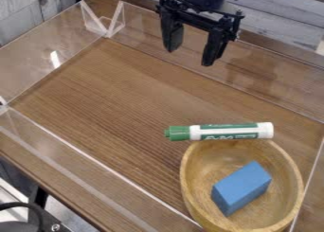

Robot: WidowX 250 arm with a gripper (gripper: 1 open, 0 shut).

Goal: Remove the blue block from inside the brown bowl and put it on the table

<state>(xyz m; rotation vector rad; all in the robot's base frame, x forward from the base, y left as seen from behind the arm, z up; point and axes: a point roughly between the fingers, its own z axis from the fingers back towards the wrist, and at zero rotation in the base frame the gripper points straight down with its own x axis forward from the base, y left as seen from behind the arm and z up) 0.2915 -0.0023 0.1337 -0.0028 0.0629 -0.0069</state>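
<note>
Gripper (191,46) jaws stand wide open — holding nothing, above the table's (114,98) far side.

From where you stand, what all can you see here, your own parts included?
Table: one, brown wood grain, under everything
Clear walls: several, see-through, along the table's edges
Bowl: one, light brown, near right corner of the picture
Block: one, blue, inside the bowl
Marker: one, green and white, at the bowl's far rim
Cable: dark, near left corner, beyond the wall
Arm: one, black, top of the picture
Jaws: one pair, black, open, above the table
</note>
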